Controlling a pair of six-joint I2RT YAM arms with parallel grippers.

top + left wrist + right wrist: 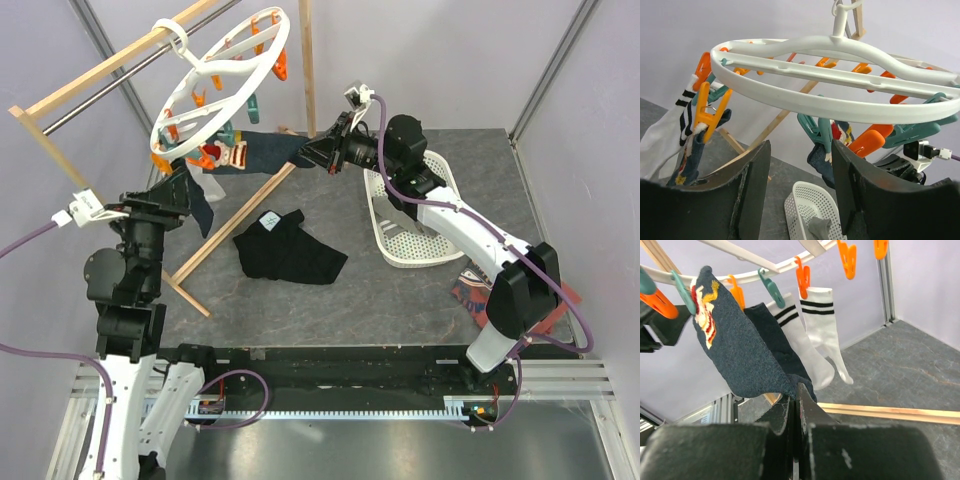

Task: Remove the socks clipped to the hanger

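Navy sock (pixel 735 350) pegged on hanger (pixel 840 102), table 11 o'clock; lower end clamped in R gripper (pixel 796 390), stretched twd 3 o'clock. White striped socks (pixel 821 322) hang beside. L gripper (pixel 800 147) under hanger, fingers apart, empty.

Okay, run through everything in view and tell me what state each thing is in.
hanger, hung up, tilted
navy sock, pegged at the cuff, pulled taut
white striped socks, pegged, dangling
right claw, shut on the navy sock's free end
left claw, open, empty
black garment, crumpled on the table
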